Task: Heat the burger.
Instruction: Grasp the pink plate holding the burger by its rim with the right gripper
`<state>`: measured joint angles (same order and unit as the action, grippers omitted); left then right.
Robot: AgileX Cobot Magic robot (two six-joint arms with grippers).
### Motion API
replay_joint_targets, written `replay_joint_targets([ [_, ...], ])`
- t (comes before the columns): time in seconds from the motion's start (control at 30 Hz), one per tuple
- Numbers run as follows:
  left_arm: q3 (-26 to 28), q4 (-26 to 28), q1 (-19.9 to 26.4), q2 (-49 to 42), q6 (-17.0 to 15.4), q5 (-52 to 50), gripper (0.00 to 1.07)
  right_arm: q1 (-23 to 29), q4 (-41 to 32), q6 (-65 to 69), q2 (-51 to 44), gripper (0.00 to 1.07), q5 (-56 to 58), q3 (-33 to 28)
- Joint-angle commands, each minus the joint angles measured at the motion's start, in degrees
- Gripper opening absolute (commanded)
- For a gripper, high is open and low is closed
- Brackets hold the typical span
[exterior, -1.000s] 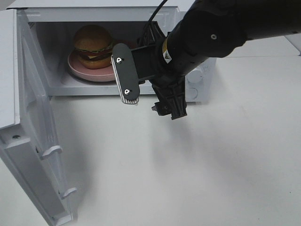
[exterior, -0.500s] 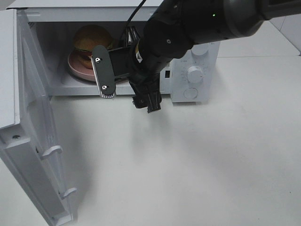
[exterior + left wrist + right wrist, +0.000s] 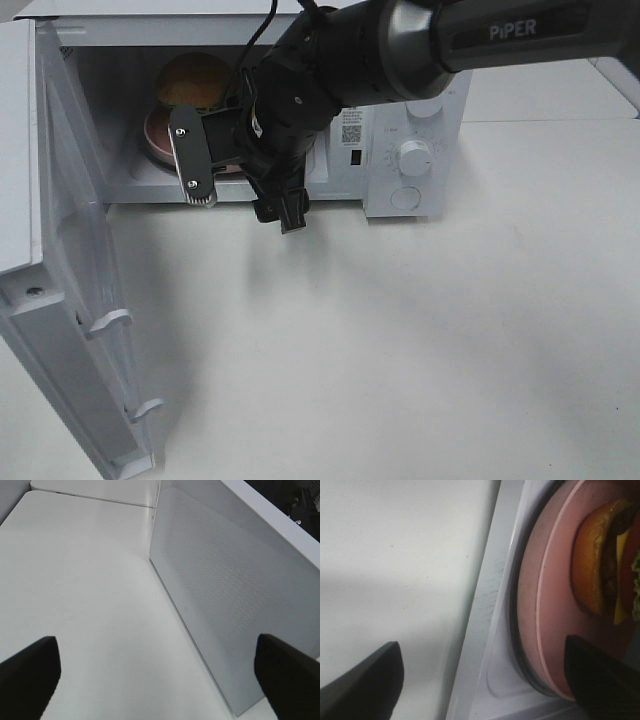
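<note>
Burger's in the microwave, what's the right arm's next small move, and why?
Probably move the right gripper further in toward the plate at the microwave opening. It hangs open and empty there, the burger sits on the pink plate inside, and the door stands wide open, leaving the way in clear.

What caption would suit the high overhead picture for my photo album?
Open right pincer before an open microwave, burger on a pink plate inside.

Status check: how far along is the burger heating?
Done: the burger sits on the pink plate inside the microwave. In hand: the right gripper is open and empty at the cavity mouth. Left: the door stands wide open and needs shutting; then, probably, the dial needs setting.
</note>
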<state>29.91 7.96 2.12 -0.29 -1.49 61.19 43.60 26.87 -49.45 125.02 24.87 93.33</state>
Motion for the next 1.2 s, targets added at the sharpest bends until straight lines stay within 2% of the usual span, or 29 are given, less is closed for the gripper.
replay_joint_targets([
  [0.03, -0.3, 0.0, 0.1, -1.1, 0.1, 0.0, 0.98, -0.1, 0.2, 0.0, 1.4, 0.82, 0.6, 1.8],
  [0.2, -0.3, 0.0, 0.1, -1.1, 0.1, 0.0, 0.98, -0.6, 0.1, 0.0, 4.6, 0.81, 1.3, 6.2],
  [0.57, -0.3, 0.0, 0.1, -1.1, 0.1, 0.0, 0.98, -2.1, -0.1, 0.0, 9.1, 0.78, 1.3, 12.1],
  [0.93, -0.3, 0.0, 0.1, -1.1, 0.1, 0.0, 0.98, -2.8, -0.5, 0.1, 13.2, 0.76, 1.1, 17.0],
  [1.2, -0.3, 0.0, 0.1, -1.1, 0.1, 0.0, 0.98, -2.8, -0.5, 0.2, 14.8, 0.74, 0.9, 17.6],
])
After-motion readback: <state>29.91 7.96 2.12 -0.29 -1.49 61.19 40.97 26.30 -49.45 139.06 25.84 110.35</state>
